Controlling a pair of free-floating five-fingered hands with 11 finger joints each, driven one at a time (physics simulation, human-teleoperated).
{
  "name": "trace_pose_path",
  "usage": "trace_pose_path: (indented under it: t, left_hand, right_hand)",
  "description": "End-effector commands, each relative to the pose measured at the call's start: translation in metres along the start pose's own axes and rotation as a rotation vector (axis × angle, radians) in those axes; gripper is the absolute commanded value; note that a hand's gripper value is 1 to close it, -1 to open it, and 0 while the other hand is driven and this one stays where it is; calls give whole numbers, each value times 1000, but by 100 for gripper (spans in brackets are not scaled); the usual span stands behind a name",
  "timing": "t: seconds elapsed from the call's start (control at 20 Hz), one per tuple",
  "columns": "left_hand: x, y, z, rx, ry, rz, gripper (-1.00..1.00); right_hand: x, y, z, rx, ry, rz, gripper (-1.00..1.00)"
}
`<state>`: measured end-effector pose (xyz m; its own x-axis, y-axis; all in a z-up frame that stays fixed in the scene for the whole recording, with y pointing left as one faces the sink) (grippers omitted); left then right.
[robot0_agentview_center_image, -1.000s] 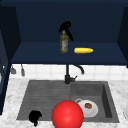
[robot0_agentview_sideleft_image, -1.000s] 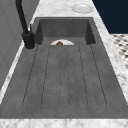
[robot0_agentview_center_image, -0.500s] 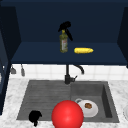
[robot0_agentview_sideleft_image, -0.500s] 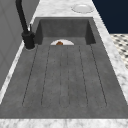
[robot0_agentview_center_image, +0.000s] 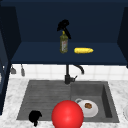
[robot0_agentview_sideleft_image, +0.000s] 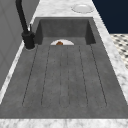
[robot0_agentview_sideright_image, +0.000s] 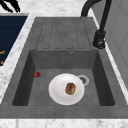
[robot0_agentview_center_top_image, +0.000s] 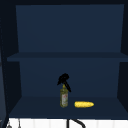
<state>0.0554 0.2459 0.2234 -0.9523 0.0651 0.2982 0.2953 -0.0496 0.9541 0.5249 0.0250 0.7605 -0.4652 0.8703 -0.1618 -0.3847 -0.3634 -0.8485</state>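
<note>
While the left hand (robot0_agentview_center_image: 35, 117) idles at lower left, fingers unreadable, the right hand (robot0_agentview_center_image: 63, 26) is open at the bottle (robot0_agentview_center_image: 63, 44) top at upper centre, bottle not yet lifted off the shelf (robot0_agentview_center_image: 37, 56).

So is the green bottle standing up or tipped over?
Standing up: the green glass bottle is upright on the dark blue cabinet shelf, right hand at its top.

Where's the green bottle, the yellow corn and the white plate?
green bottle (robot0_agentview_center_image: 63, 44), front view, on its label.
yellow corn (robot0_agentview_center_image: 83, 50), front view, middle of the cob.
white plate (robot0_agentview_sideright_image: 58, 90), right side view, bare left part.

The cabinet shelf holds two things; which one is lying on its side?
The yellow corn cob; the bottle beside it stands upright under the right hand.
</note>
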Motion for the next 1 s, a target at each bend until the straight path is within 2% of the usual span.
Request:
trace_pose_path:
  t: [0.0, 0.95]
  left_hand:
    - [0, 0, 0, 0, 0, 0, 0]
    - [0, 0, 0, 0, 0, 0, 0]
  right_hand:
    - [3, -7, -3, 54, -3, 13, -100]
    - [-1, 8, -6, 59, -28, -11, -100]
